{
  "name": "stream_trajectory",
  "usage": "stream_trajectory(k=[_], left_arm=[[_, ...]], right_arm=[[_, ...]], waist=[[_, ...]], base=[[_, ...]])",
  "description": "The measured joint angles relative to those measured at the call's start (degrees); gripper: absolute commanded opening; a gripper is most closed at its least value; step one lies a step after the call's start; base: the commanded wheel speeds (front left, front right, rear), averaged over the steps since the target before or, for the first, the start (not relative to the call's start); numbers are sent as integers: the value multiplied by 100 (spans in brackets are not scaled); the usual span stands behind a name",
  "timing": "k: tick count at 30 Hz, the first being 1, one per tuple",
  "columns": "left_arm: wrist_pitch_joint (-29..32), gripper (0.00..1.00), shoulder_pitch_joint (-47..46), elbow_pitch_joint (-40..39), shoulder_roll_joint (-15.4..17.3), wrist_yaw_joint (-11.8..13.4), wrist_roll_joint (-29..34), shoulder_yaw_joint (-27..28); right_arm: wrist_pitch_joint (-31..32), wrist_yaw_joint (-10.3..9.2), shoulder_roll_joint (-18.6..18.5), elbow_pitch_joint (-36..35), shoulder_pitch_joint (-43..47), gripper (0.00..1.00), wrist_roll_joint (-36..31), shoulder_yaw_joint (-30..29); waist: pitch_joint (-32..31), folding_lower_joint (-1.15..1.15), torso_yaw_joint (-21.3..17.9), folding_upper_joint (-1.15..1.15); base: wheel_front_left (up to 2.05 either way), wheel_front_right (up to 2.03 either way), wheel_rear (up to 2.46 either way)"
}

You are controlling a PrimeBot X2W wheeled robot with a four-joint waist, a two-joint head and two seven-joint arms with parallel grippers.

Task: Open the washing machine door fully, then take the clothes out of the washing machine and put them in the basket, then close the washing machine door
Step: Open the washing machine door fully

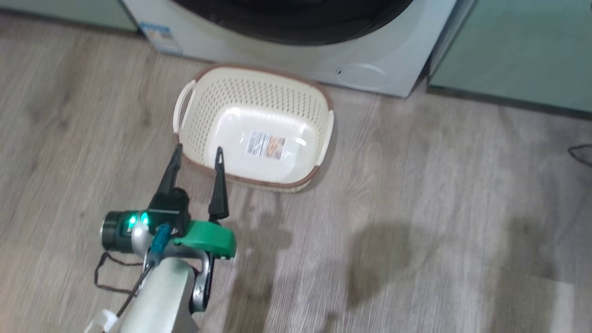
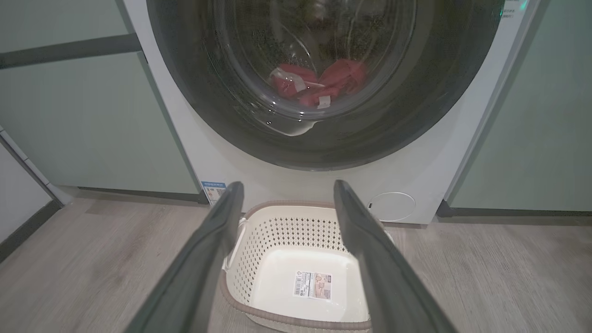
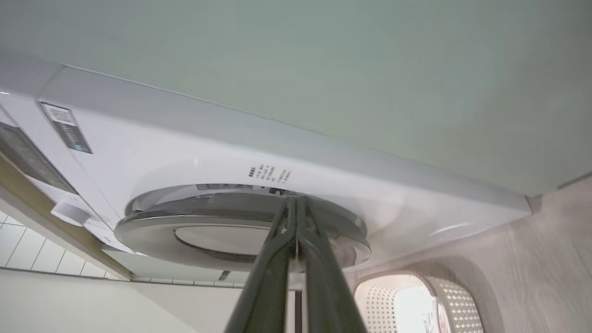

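In the head view the washer (image 1: pixel 323 60) is cut off at the top, so its door (image 1: pixel 296 27) shows just the lower black rim. In the right wrist view the tips of the right gripper (image 3: pixel 294 200) reach the door's edge; the two fingers are pressed tight together, and I cannot tell if they pinch anything there. The door stands slightly ajar from the white front; its rim is wide and glossy black, and its window is smoky and bulging. Behind the window, in the drum, the clothes (image 2: pixel 319 81) lie as a red heap with small white tags, dim through the glass. The basket (image 1: pixel 277 92) stands on the floor (image 1: pixel 439 208) just in front of the washer; it is cream with perforated sides, and a sticker (image 1: pixel 266 145) lies on its bare bottom. The left gripper (image 1: pixel 199 150) hangs by its near rim, fingers spread wide, holding nothing.
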Motion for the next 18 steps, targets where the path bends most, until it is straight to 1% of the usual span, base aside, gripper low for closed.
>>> stream_trajectory(k=[3,7,13,18], left_arm=[[-2,100,-101,-7,-1,57,-87,-183],[-3,100,-282,-25,-3,157,-187,-449],[-3,100,-607,-51,-15,281,-336,-760],[-3,100,-779,-88,-26,380,-448,-1020]], right_arm=[[465,0,-58,520,-411,0,57,65],[839,0,-149,1017,-896,0,23,220],[1110,0,-198,1371,-1591,0,-76,357],[1210,0,-168,1532,-1896,0,-245,526]], waist=[[222,0,103,0],[519,0,249,0],[917,0,494,0],[1170,0,697,0]], base=[[0,0,0],[0,0,0],[0,0,0],[0,0,0]])
